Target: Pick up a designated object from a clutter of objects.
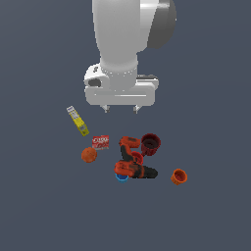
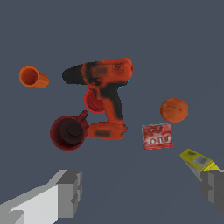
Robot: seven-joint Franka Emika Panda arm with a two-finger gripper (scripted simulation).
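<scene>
The designated object, a slim yellow box (image 1: 77, 120) with a grey-white end, lies apart at the exterior view's left of the clutter of objects. In the wrist view the yellow box (image 2: 199, 162) runs partly behind one fingertip (image 2: 214, 189). My gripper (image 1: 121, 109) hangs open well above the floor, over and behind the clutter, with nothing between its fingers. The wrist view shows the gripper (image 2: 140, 192) spread wide, the other finger (image 2: 65, 192) far from the box.
An orange-black drill (image 1: 131, 163) lies in the middle beside a dark red cup (image 1: 150, 143). A red-white packet (image 1: 100, 142) and orange ball (image 1: 88, 155) sit nearest the box. An orange cup (image 1: 178, 176) and a blue piece (image 1: 121, 178) lie in front.
</scene>
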